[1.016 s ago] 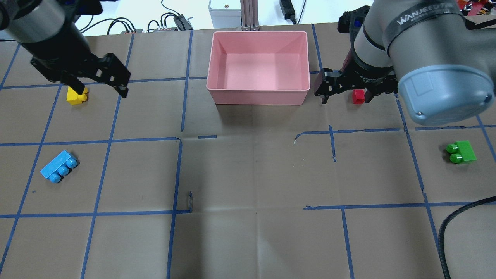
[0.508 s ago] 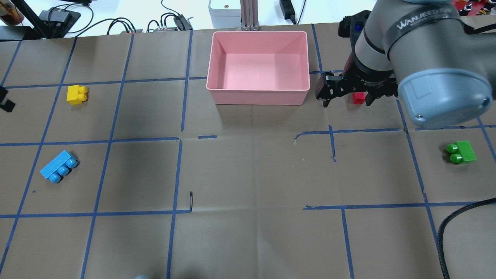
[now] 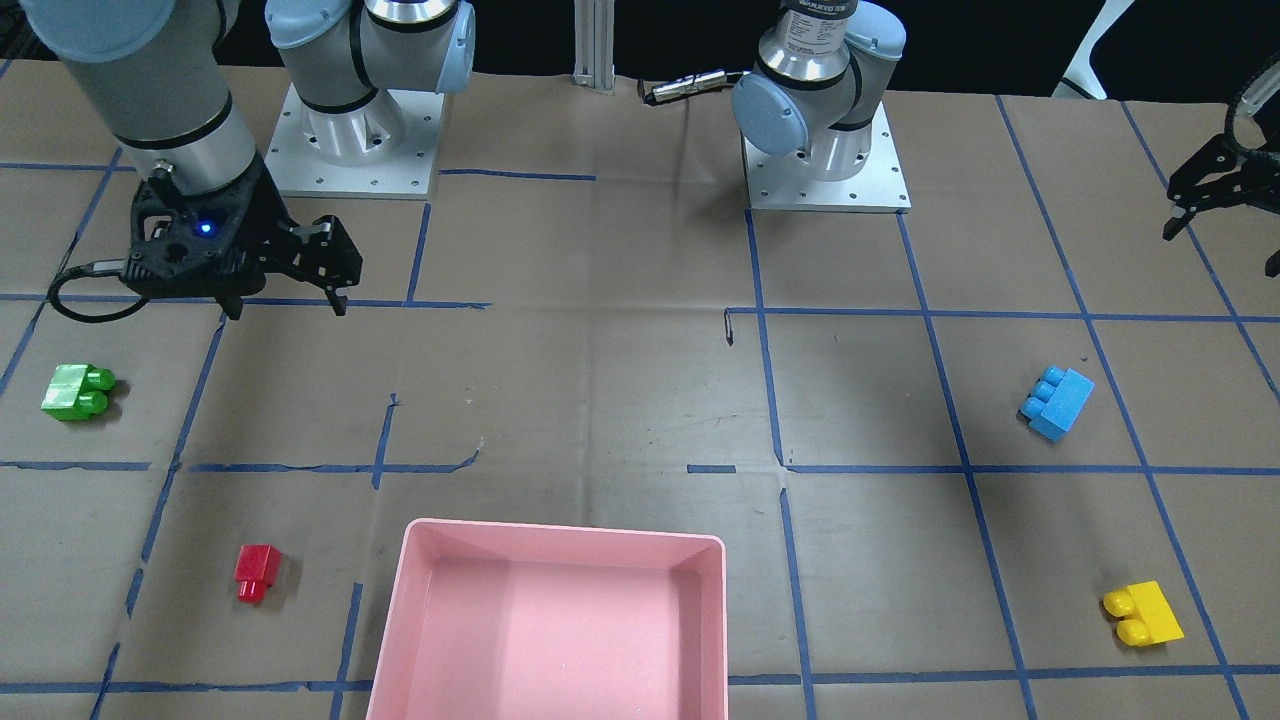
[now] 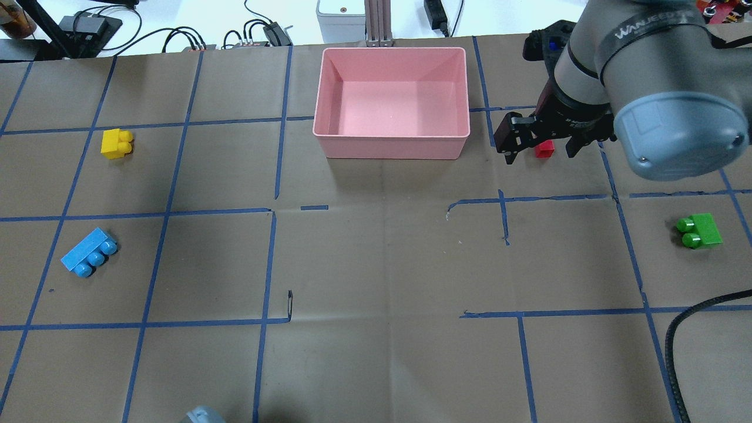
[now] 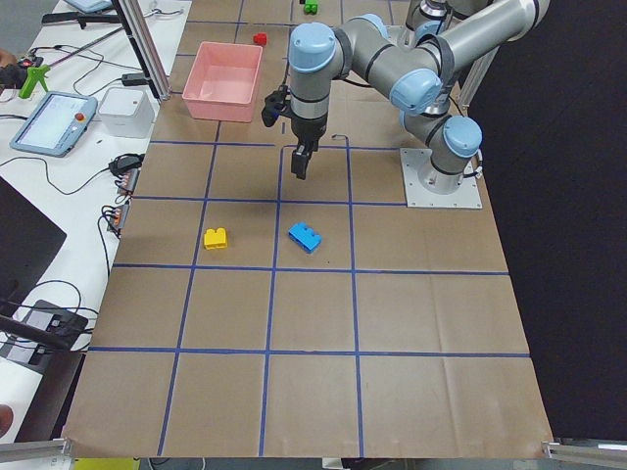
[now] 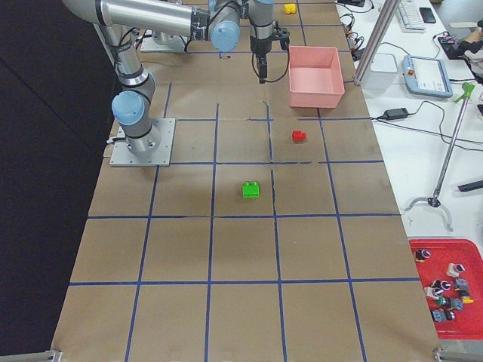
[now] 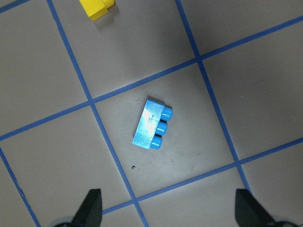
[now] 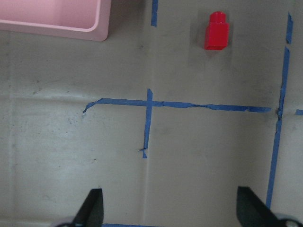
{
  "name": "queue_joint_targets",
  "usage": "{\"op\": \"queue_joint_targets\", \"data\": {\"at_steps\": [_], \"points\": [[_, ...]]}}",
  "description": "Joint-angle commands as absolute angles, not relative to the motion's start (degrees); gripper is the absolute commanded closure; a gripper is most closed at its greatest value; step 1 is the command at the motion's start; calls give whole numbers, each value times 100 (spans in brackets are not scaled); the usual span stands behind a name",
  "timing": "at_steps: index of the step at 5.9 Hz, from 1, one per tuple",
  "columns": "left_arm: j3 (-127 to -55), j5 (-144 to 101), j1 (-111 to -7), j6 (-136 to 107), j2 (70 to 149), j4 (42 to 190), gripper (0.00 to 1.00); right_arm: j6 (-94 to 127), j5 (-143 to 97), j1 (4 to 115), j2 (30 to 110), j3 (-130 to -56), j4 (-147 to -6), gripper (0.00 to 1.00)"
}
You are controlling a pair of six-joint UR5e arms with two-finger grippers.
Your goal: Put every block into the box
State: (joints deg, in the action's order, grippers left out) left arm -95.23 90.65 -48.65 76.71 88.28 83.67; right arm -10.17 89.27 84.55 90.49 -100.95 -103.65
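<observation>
The empty pink box (image 4: 390, 136) stands at the far middle of the table. The red block (image 4: 544, 150) lies just right of it, and the green block (image 4: 699, 230) lies further right and nearer. The yellow block (image 4: 116, 144) and blue block (image 4: 88, 252) lie on the left. My right gripper (image 4: 540, 151) is open and empty, high above the table; its wrist view shows the red block (image 8: 217, 30) and a box corner (image 8: 57, 26). My left gripper (image 3: 1222, 245) is open and empty, high over the blue block (image 7: 152, 130), with the yellow block (image 7: 97, 7) at the frame's top.
Brown paper with blue tape grid lines covers the table (image 4: 376, 264). Cables and power units (image 4: 258, 32) lie beyond the far edge. Both arm bases (image 3: 825, 150) are bolted at the robot's side.
My left gripper has left the yellow block and moved out of the overhead view to the left. My right gripper has shifted slightly to the right and stays open.
</observation>
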Motion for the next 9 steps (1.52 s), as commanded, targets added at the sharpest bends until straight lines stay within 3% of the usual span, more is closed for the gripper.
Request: {"op": "queue_joint_targets", "data": {"at_steps": [1, 4, 6, 9], "points": [[-9624, 9062, -4852, 9135, 8833, 8340, 1, -2061, 8982, 7790, 9079, -10273, -10388, 0], [-10840, 8983, -4755, 9211, 8947, 7329, 1, -2030, 8896, 6964, 9360, -10703, -10371, 0], [-11669, 8982, -4589, 9211, 9506, 5580, 1, -2205, 8895, 5765, 9360, -11283, -11810, 0], [-11733, 8684, -4579, 8939, 10140, 5188, 2, -4639, 8895, 4985, 8565, -12046, -13473, 3]]}}
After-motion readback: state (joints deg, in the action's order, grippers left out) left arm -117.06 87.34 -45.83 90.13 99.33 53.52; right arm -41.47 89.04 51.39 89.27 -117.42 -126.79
